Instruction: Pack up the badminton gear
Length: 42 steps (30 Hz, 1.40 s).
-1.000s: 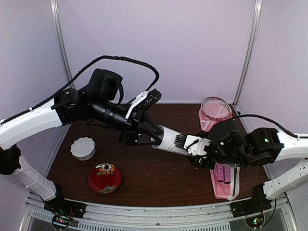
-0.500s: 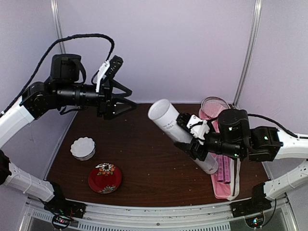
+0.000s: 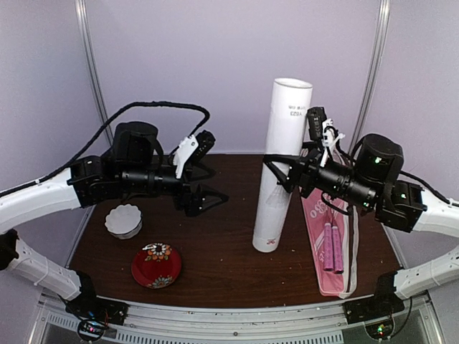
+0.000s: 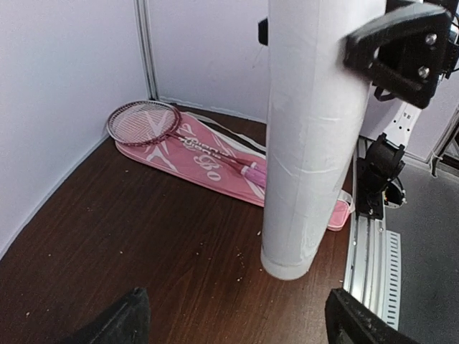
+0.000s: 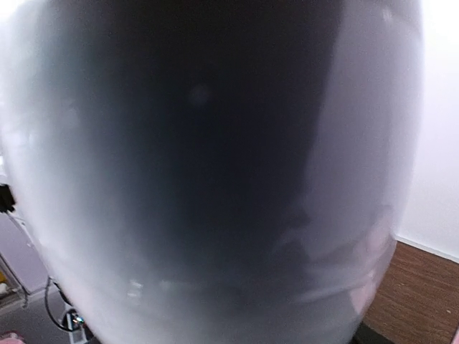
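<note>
Progress: judged partly done. No shuttlecock is visible; whether any are inside the tube cannot be told. The racquets (image 3: 329, 245) lie on top of the pink bag (image 3: 336, 281), not enclosed. The bag lies flat on the worktop (image 3: 215, 251), below the right gripper and on the side away from the left arm. Stowing the tube and closing the bag appear to remain.

Tube (image 3: 290, 107): clamped between the fingers of the right gripper (image 3: 285, 166) above its mid-length. It is held on end with its long axis near vertical. The lower end is in the air above the worktop, and the upper end leans slightly towards the right arm.

Left gripper (image 3: 211, 185): spread wide, empty, level with the tube's middle and well apart from it.
</note>
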### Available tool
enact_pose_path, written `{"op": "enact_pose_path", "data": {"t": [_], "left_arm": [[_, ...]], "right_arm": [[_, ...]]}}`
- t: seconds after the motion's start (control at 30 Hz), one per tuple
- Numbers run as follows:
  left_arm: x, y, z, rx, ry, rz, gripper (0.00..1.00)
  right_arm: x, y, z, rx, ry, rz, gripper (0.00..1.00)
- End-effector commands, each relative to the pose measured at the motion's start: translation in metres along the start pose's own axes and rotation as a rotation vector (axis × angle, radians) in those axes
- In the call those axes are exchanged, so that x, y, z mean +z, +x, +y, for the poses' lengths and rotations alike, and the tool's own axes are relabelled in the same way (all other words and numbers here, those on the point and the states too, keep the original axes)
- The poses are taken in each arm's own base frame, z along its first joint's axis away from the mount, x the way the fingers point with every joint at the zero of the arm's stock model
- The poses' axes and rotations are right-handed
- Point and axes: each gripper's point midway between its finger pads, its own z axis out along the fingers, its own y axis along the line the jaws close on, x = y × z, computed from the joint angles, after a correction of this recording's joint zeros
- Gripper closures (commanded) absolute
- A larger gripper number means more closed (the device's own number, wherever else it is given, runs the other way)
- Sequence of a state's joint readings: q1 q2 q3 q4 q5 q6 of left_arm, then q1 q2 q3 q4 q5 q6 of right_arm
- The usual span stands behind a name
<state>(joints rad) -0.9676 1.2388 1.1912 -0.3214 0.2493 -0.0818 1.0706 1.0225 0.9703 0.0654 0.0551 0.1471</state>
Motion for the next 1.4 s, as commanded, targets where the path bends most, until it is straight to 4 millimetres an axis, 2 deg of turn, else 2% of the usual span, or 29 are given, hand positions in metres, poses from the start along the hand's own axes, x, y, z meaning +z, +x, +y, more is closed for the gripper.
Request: {"op": "enact_pose_path", "data": {"t": [0.0, 0.17, 0.37, 0.67, 0.9, 1.17, 1.27, 1.37], "left_arm": [[0.014, -0.042, -0.014, 0.020, 0.050, -0.157, 0.12], [0.031, -0.048, -0.034, 0.013, 0.150, -0.175, 0.11], [0.035, -0.054, -0.059, -0.016, 0.302, -0.218, 0.11], [0.035, -0.060, -0.080, -0.027, 0.448, -0.271, 0.11], [0.040, -0.067, -0.079, -0.049, 0.455, -0.299, 0.15], [0.040, -0.067, -0.080, -0.063, 0.467, -0.304, 0.34], [0.039, -0.059, -0.074, -0.084, 0.436, -0.278, 0.42], [0.042, -0.046, -0.058, -0.127, 0.376, -0.221, 0.46]], "right_arm": [[-0.002, -0.047, 0.036, 0.156, -0.214, -0.202, 0.32], [-0.002, -0.049, 0.056, 0.193, -0.344, -0.237, 0.31], [-0.001, -0.046, 0.069, 0.193, -0.424, -0.257, 0.30], [0.005, -0.041, 0.070, 0.193, -0.434, -0.266, 0.33], [0.007, -0.036, 0.072, 0.202, -0.450, -0.269, 0.32], [0.007, -0.030, 0.068, 0.201, -0.431, -0.266, 0.31], [0.006, -0.028, 0.061, 0.205, -0.409, -0.259, 0.28], [0.005, -0.024, 0.052, 0.212, -0.386, -0.249, 0.23]]}}
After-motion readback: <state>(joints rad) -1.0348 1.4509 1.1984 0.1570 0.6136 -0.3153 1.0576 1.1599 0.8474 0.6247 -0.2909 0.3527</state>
